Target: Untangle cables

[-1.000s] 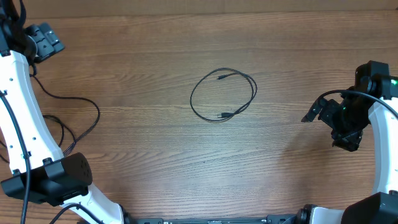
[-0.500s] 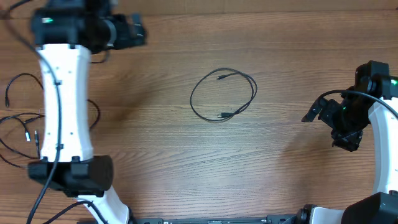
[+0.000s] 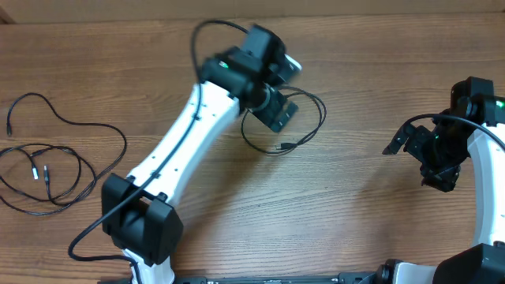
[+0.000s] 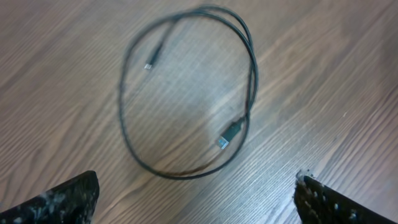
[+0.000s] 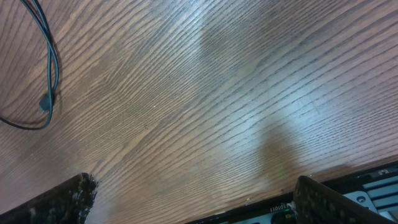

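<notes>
A thin black cable [image 3: 322,118] lies in a single loop at the table's middle, both plug ends free. In the left wrist view the cable loop [image 4: 252,74] lies in the frame's upper middle, one plug [image 4: 229,135] near its lower right. My left gripper [image 3: 276,110] hovers over the loop's left part, open and empty, as the left wrist view [image 4: 196,205] shows. More thin black cables [image 3: 55,166] lie loosely tangled at the far left. My right gripper [image 3: 426,158] is open and empty at the right, away from the cables. Its wrist view [image 5: 193,199] catches a bit of the loop [image 5: 53,68].
The wooden table [image 3: 237,229] is bare between the loop and the left tangle. The left arm's own thick wire [image 3: 207,25] arcs over the back. The table's front edge and a robot base [image 5: 373,180] show in the right wrist view.
My left arm has swung from the far left corner across to the middle, over the loop. This uncovered the tangle at the left. The right arm and the loop have not moved.
</notes>
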Controlling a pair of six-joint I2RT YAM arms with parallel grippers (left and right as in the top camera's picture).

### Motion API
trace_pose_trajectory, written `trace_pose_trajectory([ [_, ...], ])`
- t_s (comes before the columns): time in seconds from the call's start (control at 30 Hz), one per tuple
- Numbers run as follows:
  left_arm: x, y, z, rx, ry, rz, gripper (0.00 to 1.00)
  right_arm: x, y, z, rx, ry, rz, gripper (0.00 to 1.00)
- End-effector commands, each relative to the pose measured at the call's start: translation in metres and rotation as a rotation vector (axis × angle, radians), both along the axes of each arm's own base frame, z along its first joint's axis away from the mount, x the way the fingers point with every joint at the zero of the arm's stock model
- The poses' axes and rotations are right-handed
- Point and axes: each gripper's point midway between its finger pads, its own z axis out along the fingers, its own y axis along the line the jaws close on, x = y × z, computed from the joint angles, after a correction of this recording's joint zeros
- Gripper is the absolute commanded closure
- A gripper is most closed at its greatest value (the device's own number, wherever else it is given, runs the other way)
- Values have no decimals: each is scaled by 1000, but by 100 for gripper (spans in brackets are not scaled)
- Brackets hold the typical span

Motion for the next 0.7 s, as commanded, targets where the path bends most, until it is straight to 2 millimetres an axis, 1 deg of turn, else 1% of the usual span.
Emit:
trace_pose_trajectory([
  [0.0,-6,-2,-26,124,-53,-48,0,0,-1,1,-5,-7,3,0],
  [0.1,-19,-12,-48,147,-44,-100,0,0,-1,1,-5,-6,3,0],
  [0.17,-26,-14,-59,157,-32,-117,0,0,-1,1,-5,-7,3,0],
  [0.27,-33,-12,-79,168,-15,-124,0,0,-1,1,-5,-7,3,0],
  [0.53,-44,-5,-120,171,3,-129,2,-1,-1,1,-4,-3,2,0],
  [0.67,-52,-4,-134,158,24,-148,5,-1,-1,1,-4,-3,2,0],
])
